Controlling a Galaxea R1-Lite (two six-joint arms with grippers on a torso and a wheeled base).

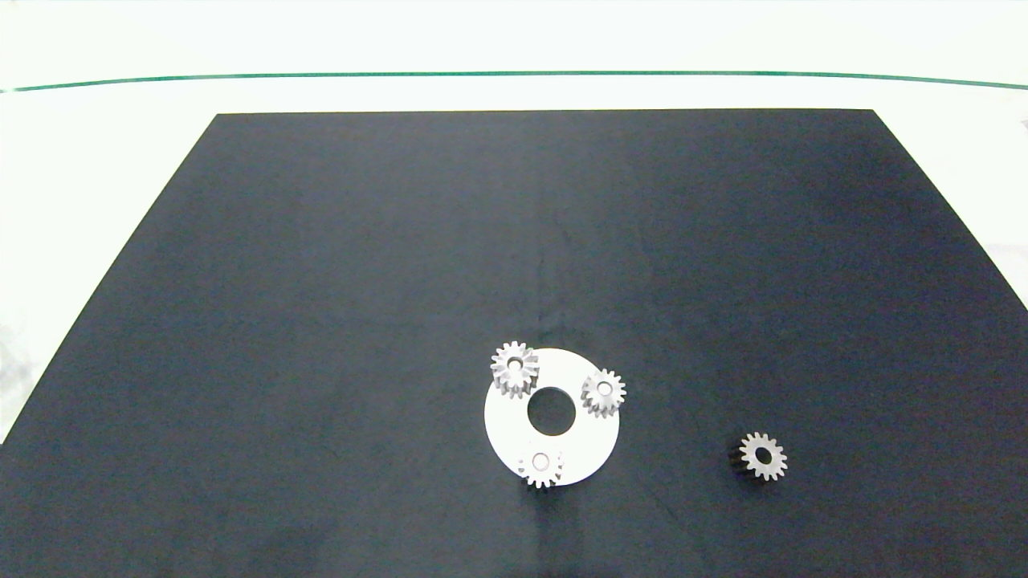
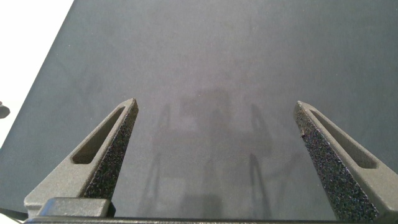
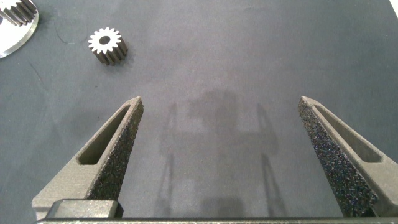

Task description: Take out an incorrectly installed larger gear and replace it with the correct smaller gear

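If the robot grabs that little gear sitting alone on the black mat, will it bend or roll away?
The smaller gear looks like solid metal, so probably stiff. It lies flat on the mat, so rolling seems unlikely. Its shiny teeth might slip a little.

Only the fingers of the two grippers show, each pair in its own wrist view. The left gripper (image 2: pixel 216 112) has two grey wedge-shaped fingers (image 2: pixel 106 158) tapering to narrow tips, their inner faces coated in a coarse, dark, speckled grip texture. A long slot is sunk into the outer face of each. The right gripper (image 3: pixel 219 107) looks the same: grey tapered fingers (image 3: pixel 109 155), slotted sides, rough black pads. A dark bar joins each pair at the base.
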